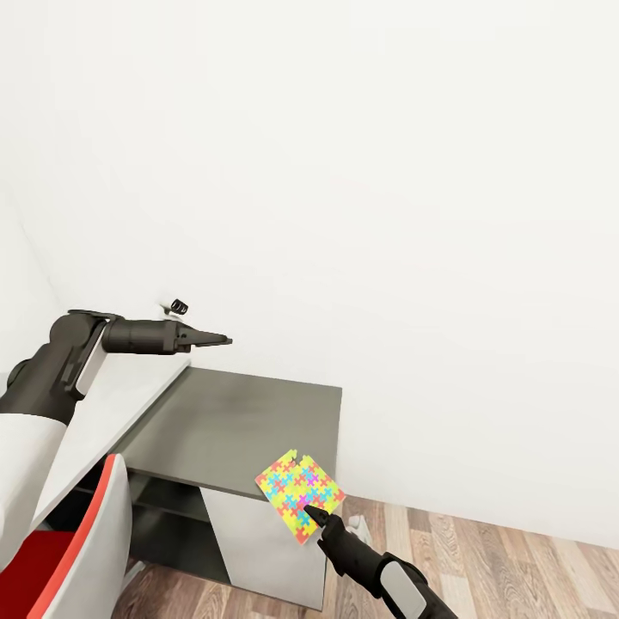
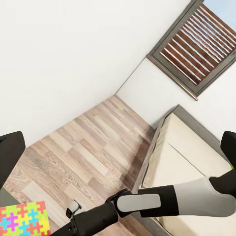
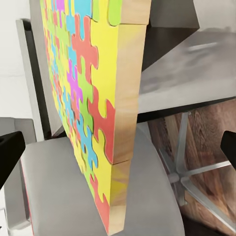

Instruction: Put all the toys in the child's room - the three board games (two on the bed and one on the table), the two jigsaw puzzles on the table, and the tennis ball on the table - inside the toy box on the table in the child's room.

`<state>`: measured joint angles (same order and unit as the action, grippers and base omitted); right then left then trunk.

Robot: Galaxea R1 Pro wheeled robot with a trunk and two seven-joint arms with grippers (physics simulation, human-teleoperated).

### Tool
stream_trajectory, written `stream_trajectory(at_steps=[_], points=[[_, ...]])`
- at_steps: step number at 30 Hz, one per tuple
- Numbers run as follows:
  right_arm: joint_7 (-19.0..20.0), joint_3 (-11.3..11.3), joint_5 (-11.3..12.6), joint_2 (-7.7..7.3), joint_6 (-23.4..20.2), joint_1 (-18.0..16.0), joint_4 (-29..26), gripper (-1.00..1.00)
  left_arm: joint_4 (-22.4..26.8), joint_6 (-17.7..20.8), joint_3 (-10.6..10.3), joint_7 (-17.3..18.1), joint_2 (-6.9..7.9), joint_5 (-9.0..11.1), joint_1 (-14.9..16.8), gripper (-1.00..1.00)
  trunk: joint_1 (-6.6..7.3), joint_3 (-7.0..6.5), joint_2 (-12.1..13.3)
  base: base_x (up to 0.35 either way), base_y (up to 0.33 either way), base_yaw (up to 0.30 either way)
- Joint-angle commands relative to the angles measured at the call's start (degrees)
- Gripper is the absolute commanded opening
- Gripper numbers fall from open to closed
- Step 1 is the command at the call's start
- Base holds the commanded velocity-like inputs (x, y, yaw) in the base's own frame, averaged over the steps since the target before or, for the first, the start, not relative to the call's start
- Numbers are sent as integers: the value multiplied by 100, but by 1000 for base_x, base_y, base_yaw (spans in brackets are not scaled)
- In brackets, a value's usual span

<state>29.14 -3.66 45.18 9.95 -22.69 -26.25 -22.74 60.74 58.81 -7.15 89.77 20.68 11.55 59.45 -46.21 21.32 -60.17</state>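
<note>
My right gripper [image 1: 311,514] is open around a jigsaw puzzle [image 1: 297,492], a flat square of yellow, pink, blue and green pieces. It hangs in the air, tilted, just past the front corner of the dark grey side desk [image 1: 241,421]. The right wrist view looks along the puzzle [image 3: 93,98] edge-on, with a dark finger [image 3: 9,155] at each side. My left gripper [image 1: 225,341] is open and empty, stretched out level above the white table [image 1: 103,421] near the wall. The bed [image 2: 191,147] lies across the room. The toy box, board games and tennis ball are out of view.
A red and grey chair [image 1: 77,550] stands close at my left front. A small dark camera [image 1: 178,306] sits on my left wrist. Wood-plank floor [image 1: 499,550] lies open to the right of the desk. A slatted window [image 2: 196,44] is above the bed.
</note>
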Motion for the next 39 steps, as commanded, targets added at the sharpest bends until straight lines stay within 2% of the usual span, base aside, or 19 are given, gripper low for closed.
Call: stream_trajectory(at_steps=[1,5,8,23,24,39], points=[[4,-38,26,5,-53,-3,-2,100,-1,61,-15,23,6,5,6,100,0,7,-5,0,0,0],[4,-38,26,5,-51,-3,-2,100,-1,61,-15,23,6,5,6,100,0,7,-5,0,0,0],[4,-38,26,5,-51,-3,-2,100,-1,61,-15,23,6,5,6,100,-66,61,-125,0,0,0],[4,-38,26,5,-51,-3,-2,100,-1,61,-15,23,6,5,6,100,-66,61,-125,0,0,0],[4,-38,26,5,-51,-3,-2,-100,-1,61,-15,23,6,5,6,100,-66,61,-125,0,0,0],[9,-38,39,5,-56,-3,-2,-100,-1,61,-15,23,6,5,6,100,-66,61,-125,0,0,0]])
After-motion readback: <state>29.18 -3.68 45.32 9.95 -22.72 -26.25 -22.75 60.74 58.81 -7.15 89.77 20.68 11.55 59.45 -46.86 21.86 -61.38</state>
